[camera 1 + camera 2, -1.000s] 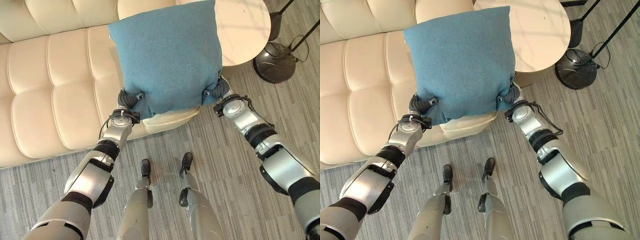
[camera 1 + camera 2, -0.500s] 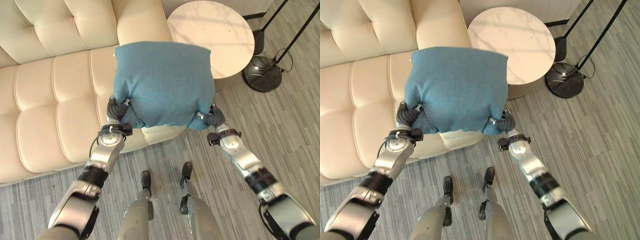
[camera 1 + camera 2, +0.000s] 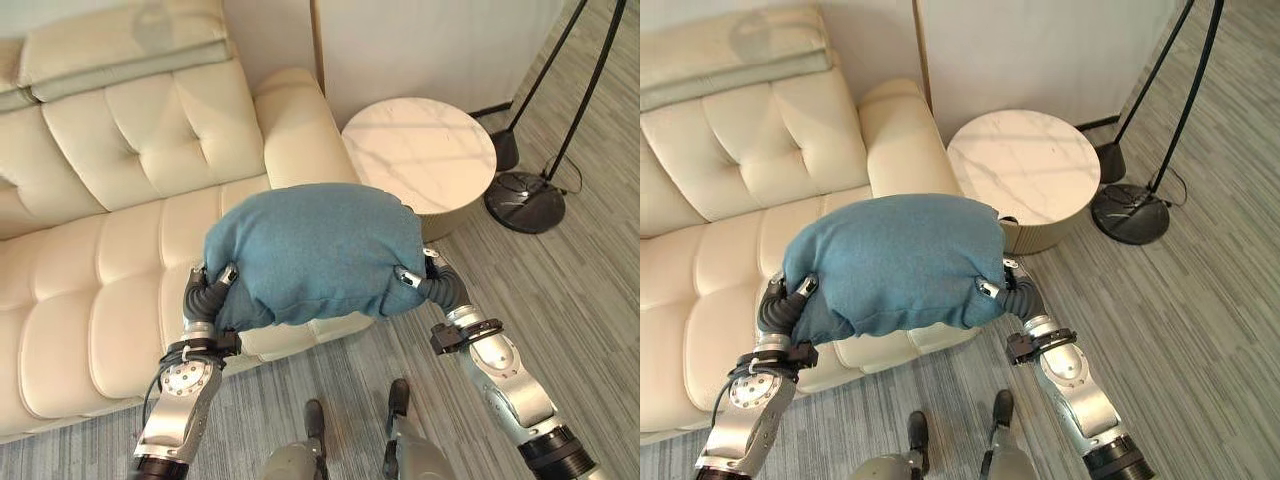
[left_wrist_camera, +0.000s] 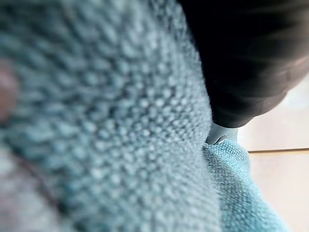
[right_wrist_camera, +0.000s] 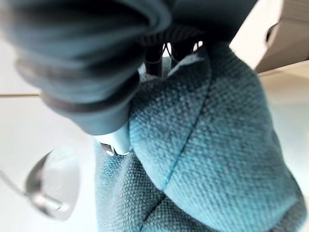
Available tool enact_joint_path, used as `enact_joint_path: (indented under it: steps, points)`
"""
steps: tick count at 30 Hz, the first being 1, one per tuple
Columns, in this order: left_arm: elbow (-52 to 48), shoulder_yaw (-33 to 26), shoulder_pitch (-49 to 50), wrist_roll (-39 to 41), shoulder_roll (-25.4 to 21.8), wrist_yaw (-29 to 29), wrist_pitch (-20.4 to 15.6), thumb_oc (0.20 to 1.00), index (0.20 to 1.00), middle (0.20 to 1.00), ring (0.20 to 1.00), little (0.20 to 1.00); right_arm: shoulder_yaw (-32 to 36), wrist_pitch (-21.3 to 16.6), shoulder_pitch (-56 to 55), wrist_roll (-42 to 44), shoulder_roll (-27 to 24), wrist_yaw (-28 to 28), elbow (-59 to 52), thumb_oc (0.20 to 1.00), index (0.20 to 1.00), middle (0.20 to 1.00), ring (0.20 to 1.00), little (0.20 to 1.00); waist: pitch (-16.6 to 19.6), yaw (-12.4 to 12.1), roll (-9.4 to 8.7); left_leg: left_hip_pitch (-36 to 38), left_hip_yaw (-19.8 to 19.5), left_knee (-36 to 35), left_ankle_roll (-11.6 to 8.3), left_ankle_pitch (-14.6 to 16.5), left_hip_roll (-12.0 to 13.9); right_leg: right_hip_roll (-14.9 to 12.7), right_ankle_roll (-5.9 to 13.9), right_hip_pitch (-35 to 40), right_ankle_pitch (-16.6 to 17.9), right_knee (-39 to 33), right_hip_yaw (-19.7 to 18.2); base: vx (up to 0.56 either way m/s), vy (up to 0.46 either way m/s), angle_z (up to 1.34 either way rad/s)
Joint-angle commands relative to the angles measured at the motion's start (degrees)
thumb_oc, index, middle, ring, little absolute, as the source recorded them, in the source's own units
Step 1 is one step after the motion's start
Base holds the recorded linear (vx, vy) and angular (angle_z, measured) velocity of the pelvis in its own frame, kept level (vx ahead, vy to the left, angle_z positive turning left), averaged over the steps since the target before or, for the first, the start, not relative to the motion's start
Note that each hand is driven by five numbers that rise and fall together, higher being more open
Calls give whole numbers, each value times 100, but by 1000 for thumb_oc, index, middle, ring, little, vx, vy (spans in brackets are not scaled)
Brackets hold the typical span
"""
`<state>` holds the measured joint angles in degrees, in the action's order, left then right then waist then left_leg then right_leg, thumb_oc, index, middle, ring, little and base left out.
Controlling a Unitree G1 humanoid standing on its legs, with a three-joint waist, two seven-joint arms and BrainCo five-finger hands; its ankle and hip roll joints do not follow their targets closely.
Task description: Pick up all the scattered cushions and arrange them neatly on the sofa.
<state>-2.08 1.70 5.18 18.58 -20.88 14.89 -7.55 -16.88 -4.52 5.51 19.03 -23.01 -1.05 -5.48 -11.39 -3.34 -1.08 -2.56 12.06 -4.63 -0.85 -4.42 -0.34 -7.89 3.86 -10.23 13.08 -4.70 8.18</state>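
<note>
Carry step: 2 hands, left hand and right hand, grip the plump teal woven cushion by its lower corners, above the cream tufted leather sofa seat's front edge. Next: lower it against the backrest.

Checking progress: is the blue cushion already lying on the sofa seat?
No, the blue cushion is held up above the sofa between both robot hands.

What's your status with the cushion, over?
Left hand and right hand both gripping the blue fabric cushion, one at each lower corner. Cushion held above the cream leather sofa seat's right end. Nothing in the way.
</note>
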Motion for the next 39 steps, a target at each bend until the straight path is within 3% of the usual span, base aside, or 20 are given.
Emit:
enact_joint_path:
  steps: [1,5,6,7,8,12,14,15,18,20,24,27,33,39]
  points:
    - [-486,177,-442,-373,-17,-247,-709,200,200,200,200,200,17,-841,192,39,462,337,-674,200,200,200,200,200,739,-41,-22,19,-687,-11,28,495,-79,-145,491,574,-1090,424,39,0,0,0]
    - [-482,128,-426,-354,-25,-190,-718,200,200,200,200,200,52,-887,202,10,517,291,-698,200,200,200,200,200,705,-76,2,39,-689,-15,52,470,-63,-139,530,514,-1094,685,-67,-105,-10,-1]
    - [-416,195,-546,-298,-64,-158,-751,200,200,200,200,200,105,-929,192,-61,524,205,-692,200,200,200,200,200,581,6,37,-36,-781,38,83,375,-37,77,497,382,-1313,1245,-572,-147,-9,-2]
    - [-411,196,-553,-297,-63,-158,-754,200,200,200,200,200,106,-929,195,-62,523,204,-692,200,200,200,200,200,583,-6,34,-41,-769,40,81,377,-36,77,495,354,-1330,1281,-587,-309,-48,15]
    - [-352,261,-680,-289,-90,-127,-782,200,200,200,200,200,123,-1015,239,-73,511,90,-642,200,200,200,200,200,534,31,62,-265,-915,204,102,274,-21,451,366,316,-1725,1760,-1110,-210,-85,23]
    - [-380,271,-683,-310,-116,-103,-788,200,200,200,200,200,78,-1048,330,-115,491,5,-624,200,200,200,200,200,622,-97,-60,-532,-1186,223,-33,10,-68,595,96,754,-1958,1205,-1158,-159,-198,48]
    - [-346,311,-729,-305,-97,-109,-791,200,200,200,200,200,106,-1075,326,-134,433,-48,-599,200,200,200,200,200,591,-122,-58,-820,-1305,208,-279,-284,11,705,-4,789,-1992,932,-1116,-260,-273,42]
    - [-322,410,-834,-226,-63,-106,-784,200,200,200,200,200,201,-1062,296,-167,328,-146,-586,200,200,200,200,200,533,-81,4,-1183,-1340,168,-456,-533,49,756,-66,697,-1925,747,-908,-288,-215,52]
    - [-279,557,-966,-215,-1,-103,-774,200,200,200,200,200,279,-1074,279,-244,232,-259,-562,200,200,200,200,200,508,53,59,-1379,-1113,186,-418,-550,108,721,-59,576,-1859,701,-628,-217,-74,84]
    - [-243,703,-1088,-205,50,-149,-765,200,200,200,200,200,349,-1040,221,-377,165,-369,-517,200,200,200,200,200,507,219,58,-1302,-532,284,-285,-380,286,590,-20,451,-1776,707,-319,-196,-6,65]
    - [-208,922,-1240,-269,89,-273,-784,200,200,200,200,200,420,-1075,78,-394,97,-314,-556,200,200,200,200,200,508,495,-110,-917,-61,1054,-242,402,355,253,-9,513,-1580,575,175,-103,12,102]
    - [-185,1028,-1292,-255,118,-324,-798,200,200,200,200,200,481,-1091,44,-389,118,-278,-578,200,200,200,200,200,620,601,-96,-586,258,845,-248,513,476,207,64,622,-1520,420,432,52,74,91]
    - [-130,966,-1200,-360,32,-364,-723,200,200,200,200,200,444,-1039,147,-396,225,-223,-475,200,200,200,200,200,661,476,-246,-539,168,882,-143,674,361,74,113,909,-1532,402,507,126,123,22]
    - [-182,621,-1017,-454,-183,-375,-708,200,200,200,200,200,392,-1008,203,-355,376,-28,-520,200,200,200,200,200,635,187,-364,-748,-44,1171,135,1049,37,-243,261,814,-1620,785,400,137,239,5]
